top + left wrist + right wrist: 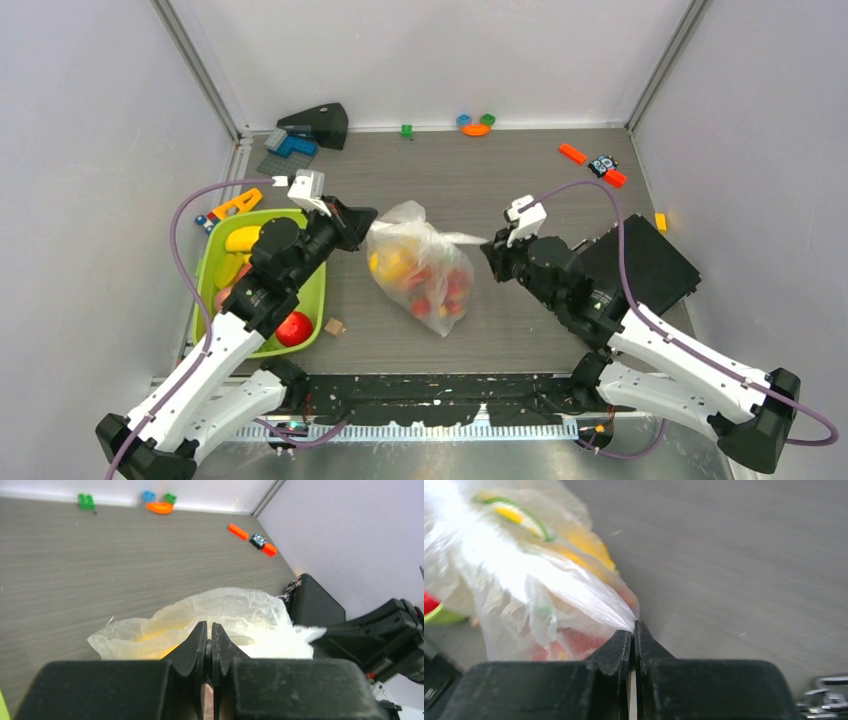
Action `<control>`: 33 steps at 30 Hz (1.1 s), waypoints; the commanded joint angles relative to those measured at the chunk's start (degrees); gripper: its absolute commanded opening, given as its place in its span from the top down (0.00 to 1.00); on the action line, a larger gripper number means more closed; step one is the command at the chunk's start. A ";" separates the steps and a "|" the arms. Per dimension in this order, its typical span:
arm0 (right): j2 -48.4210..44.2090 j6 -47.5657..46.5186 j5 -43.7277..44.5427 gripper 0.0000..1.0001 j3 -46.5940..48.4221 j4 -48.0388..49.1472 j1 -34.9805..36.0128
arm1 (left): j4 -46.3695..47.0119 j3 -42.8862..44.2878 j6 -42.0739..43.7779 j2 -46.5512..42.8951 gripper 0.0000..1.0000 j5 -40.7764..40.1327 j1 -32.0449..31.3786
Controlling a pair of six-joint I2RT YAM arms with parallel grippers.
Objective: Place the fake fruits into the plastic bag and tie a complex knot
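- Top view: the left claw is pressed together at the upper left edge of the plastic bag, which lies straight ahead of its tips.
- The right claw is clamped on a strand of bag film drawn tight towards it.
- The bag sits between the two claws, with yellow and red fake fruits inside.
- Behind the left claw, beside its arm, a lime-green tray holds more yellow fruit and a red one.
- Left wrist view: the fingers are together with only a hairline gap. Crinkled bag film rises right at their tips and yellow shows through it. The right claw is beyond the bag, to the right.
- Right wrist view: the fingers are closed on a taut point of film. It fans out ahead and to the left into the bag, where yellow and red fruit show through, blurred.
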 commanded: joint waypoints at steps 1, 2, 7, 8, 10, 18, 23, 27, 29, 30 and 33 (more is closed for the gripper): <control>1.27 -7.68 25.40 0.95 4.44 1.93 -0.30 | 6.59 4.15 5.98 -0.43 1.00 -0.90 0.57; 1.69 -9.23 29.47 0.95 4.16 5.64 -0.30 | 7.15 3.72 5.93 -0.52 1.00 -1.88 0.57; 10.97 -16.39 42.55 0.95 2.47 20.03 -2.61 | 12.07 -2.48 5.01 -2.10 1.00 -11.39 0.72; 12.47 -16.03 42.61 0.95 2.01 21.25 -4.00 | 13.34 -4.33 5.03 -2.26 1.00 -13.87 0.81; 16.55 -12.18 39.98 0.95 0.32 23.18 -9.28 | 14.87 -7.66 4.64 -2.20 1.00 -18.51 1.59; 26.91 -11.17 38.40 0.95 -3.66 28.65 -18.34 | 17.44 -18.07 -0.33 1.03 1.00 -18.99 10.56; 25.63 -10.68 35.00 0.95 -2.69 26.72 -18.41 | 17.07 -14.74 0.20 1.52 1.00 -15.98 10.94; 22.51 -11.96 33.73 0.95 -1.29 25.99 -18.32 | 14.46 -9.83 2.06 -0.32 1.00 -14.50 10.94; 20.93 -14.05 33.95 0.95 -0.07 25.99 -18.32 | 13.29 -7.97 2.56 -1.52 1.00 -13.79 10.94; 20.26 -14.99 34.81 0.95 0.59 26.51 -18.32 | 12.96 -7.23 3.02 -2.24 1.00 -13.22 10.94; 20.20 -19.99 36.77 0.95 1.68 27.71 -18.54 | 11.92 -5.86 4.04 -3.98 1.00 -12.22 10.94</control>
